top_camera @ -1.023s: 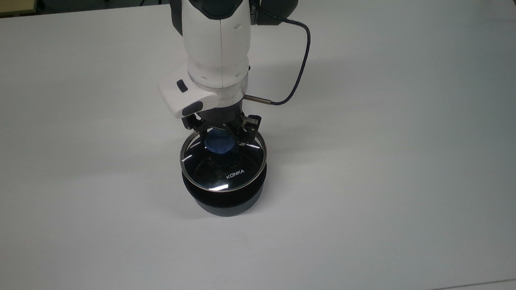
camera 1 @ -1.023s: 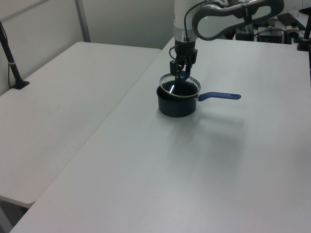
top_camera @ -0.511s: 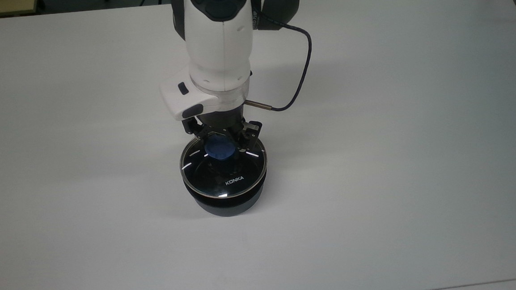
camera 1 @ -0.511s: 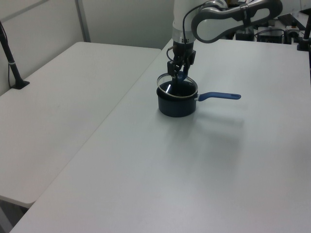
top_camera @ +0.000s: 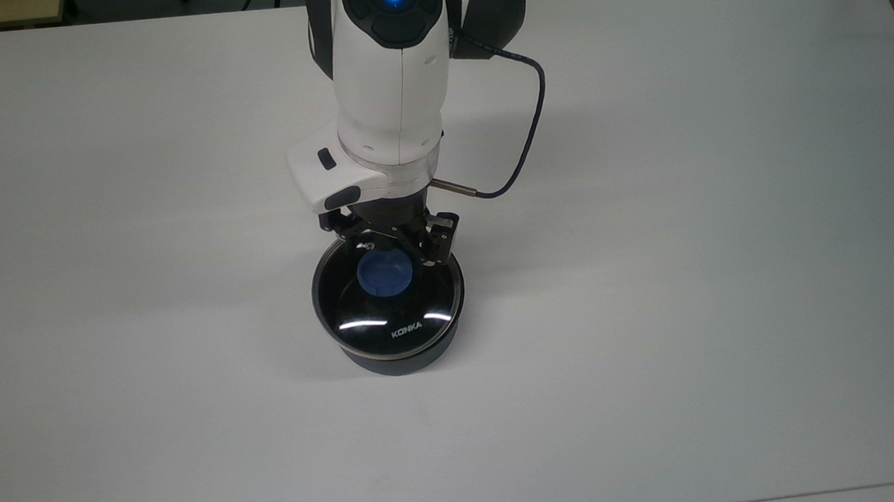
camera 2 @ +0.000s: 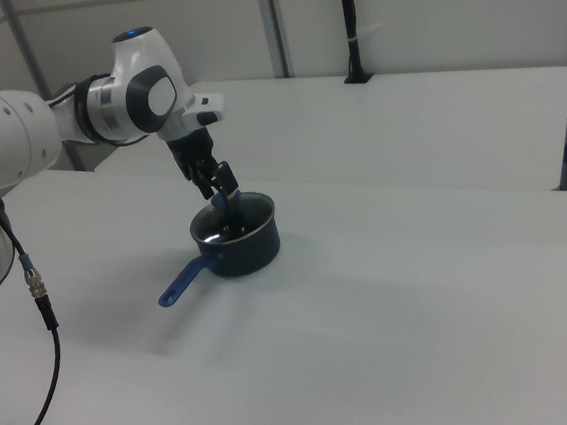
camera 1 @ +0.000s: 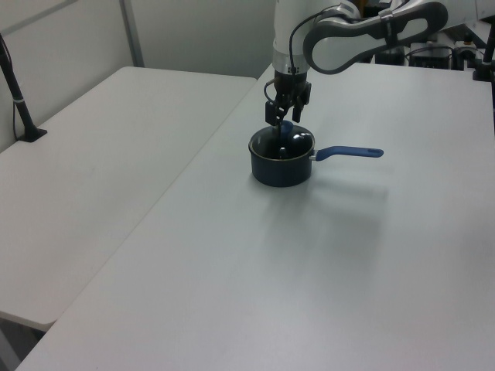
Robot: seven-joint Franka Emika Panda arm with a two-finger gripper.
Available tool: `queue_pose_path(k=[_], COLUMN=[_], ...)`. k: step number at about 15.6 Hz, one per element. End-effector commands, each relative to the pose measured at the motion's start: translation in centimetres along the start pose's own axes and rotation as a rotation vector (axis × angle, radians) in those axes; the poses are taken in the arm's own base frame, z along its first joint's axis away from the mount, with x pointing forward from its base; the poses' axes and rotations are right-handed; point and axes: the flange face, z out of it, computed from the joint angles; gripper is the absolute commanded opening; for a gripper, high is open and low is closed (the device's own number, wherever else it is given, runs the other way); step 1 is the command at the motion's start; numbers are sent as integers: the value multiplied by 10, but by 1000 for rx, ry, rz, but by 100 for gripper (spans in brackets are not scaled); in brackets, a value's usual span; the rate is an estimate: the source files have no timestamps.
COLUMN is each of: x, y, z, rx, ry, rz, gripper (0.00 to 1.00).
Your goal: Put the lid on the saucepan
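Lid [top_camera: 389,313] sits flat on the saucepan [top_camera: 395,359], steel rim lined up with the pot rim all round in the top view; "KONKA" text faces the camera side; blue knob [top_camera: 385,276] at the centre of the saucepan; hand [top_camera: 389,248] sits just above and behind the knob, fingers spread, nothing pinched, knob looks free; in the left view the hand [camera 1: 285,116] hangs directly over the saucepan [camera 1: 281,166], pan handle [camera 1: 349,153] pointing to the left view's right; in the right view the handle [camera 2: 185,281] points toward the right view's lower left; saucepan stands mid-desk [top_camera: 689,267]; step in hand reads as release after placement, task looks essentially done; next move calls for a straight vertical retreat off the saucepan so the fingers don't clip the knob and drag the lid off-seat
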Motion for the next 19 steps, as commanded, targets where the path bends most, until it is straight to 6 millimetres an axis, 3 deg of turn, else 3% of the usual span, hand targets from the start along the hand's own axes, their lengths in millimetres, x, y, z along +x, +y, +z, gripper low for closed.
queue_pose_path(k=[1,4,7,14,17,19], x=[1,0,-7,-80,-118,-137], y=[-2,3,22,98,112,118], z=[-5,-15,-64,-187,-209,-211], rx=[-18,-15,-16,19,2,0], ry=[20,15,3,-83,-107,-111], rz=[32,42,65,141,139,102], gripper=[100,100,100,100,100,100])
